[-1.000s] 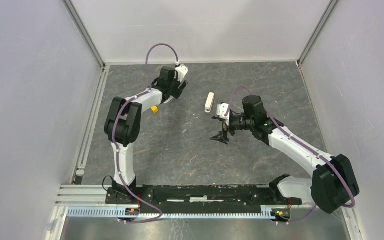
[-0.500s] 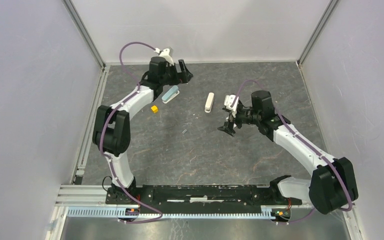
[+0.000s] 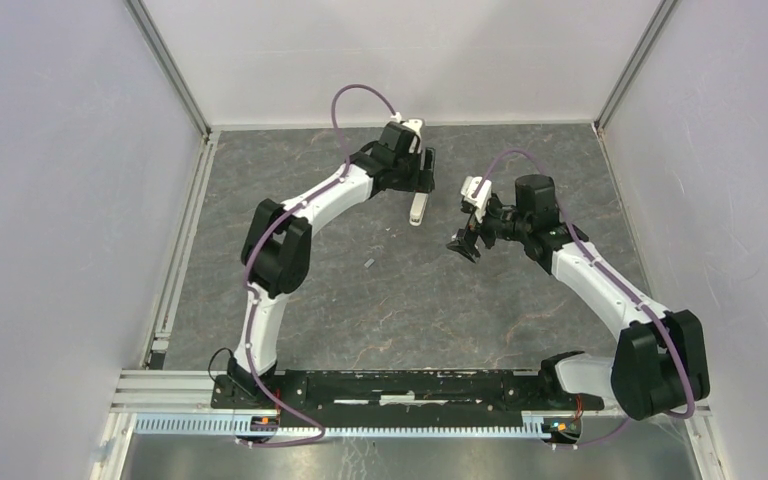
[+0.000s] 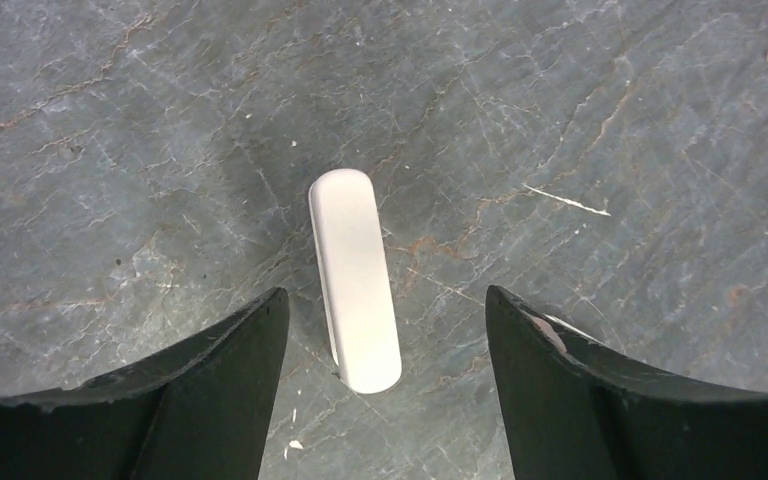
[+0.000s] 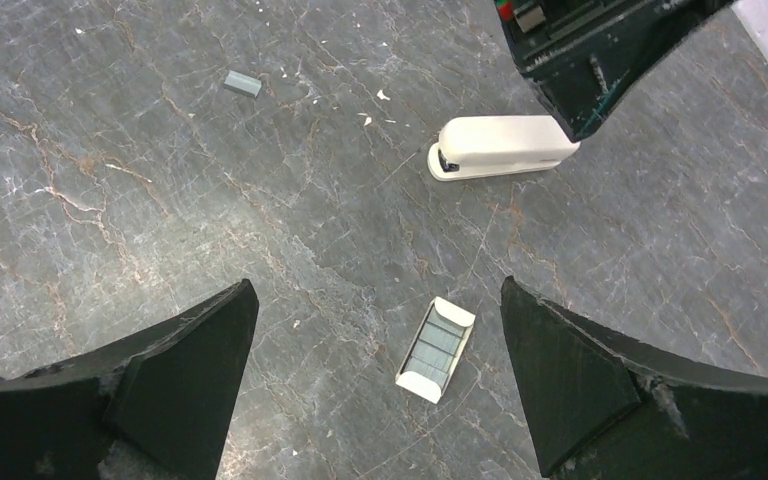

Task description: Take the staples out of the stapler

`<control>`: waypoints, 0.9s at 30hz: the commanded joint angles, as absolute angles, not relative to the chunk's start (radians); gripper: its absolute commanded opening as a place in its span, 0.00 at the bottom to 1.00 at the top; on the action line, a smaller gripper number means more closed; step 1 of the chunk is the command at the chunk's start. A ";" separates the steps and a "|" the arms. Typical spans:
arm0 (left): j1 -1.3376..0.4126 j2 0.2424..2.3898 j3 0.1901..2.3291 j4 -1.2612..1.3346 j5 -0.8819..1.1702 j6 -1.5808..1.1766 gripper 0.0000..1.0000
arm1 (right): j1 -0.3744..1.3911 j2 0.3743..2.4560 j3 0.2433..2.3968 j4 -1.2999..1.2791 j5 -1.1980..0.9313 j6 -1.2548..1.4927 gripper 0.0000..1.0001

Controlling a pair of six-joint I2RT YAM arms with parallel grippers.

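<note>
- Top view: the left arm stretches far out and across, its left gripper (image 3: 421, 178) poised over the far end of the white oblong thing (image 3: 417, 209), whose long axis runs roughly away from the bases. The right arm reaches in from the right with its wrist tipped down, and the right gripper (image 3: 463, 245) hangs just right of that white thing. The staples (image 3: 369, 263), a thin grey sliver, lie alone on the table (image 3: 380, 320), nearer the bases than both grippers. The stapler is that white oblong thing.
- Left wrist view: the left gripper (image 4: 385, 295) has its fingers apart around the white oblong thing (image 4: 353, 280), with a gap on each side and nothing gripped. That thing is the stapler; no staples show.
- Right wrist view: the right gripper (image 5: 378, 283) is spread wide and empty, looking down at the table. A small box (image 5: 436, 350), stubby and grey with whitish ends, lies beneath it between the fingers, a little toward the view's right and touching neither. Its long axis runs nearly up the view with a slight lean, so the fingers would likely close across its narrow width after a small wrist turn. By this view the right arm is the nearer one. The staples (image 5: 243, 83) lie well apart at upper left.
</note>
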State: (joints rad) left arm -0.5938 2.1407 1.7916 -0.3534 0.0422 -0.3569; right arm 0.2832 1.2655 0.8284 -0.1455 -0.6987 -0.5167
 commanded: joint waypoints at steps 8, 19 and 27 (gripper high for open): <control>-0.621 2.306 2.025 -0.584 -0.044 -0.243 0.73 | 0.263 1.282 0.871 -0.138 -0.707 -0.499 0.98; -0.647 2.361 2.063 -0.601 -0.029 -0.245 0.65 | 0.259 1.295 0.873 -0.140 -0.722 -0.493 0.98; -0.661 2.391 2.094 -0.626 -0.051 -0.245 0.53 | 0.258 1.299 0.873 -0.140 -0.730 -0.492 0.98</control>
State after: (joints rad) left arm -0.6525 2.3802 2.0491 -0.6083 -0.0269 -0.2893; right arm 0.2634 1.2938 0.8303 -0.1524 -0.7071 -0.5018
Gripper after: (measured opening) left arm 0.548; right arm 0.982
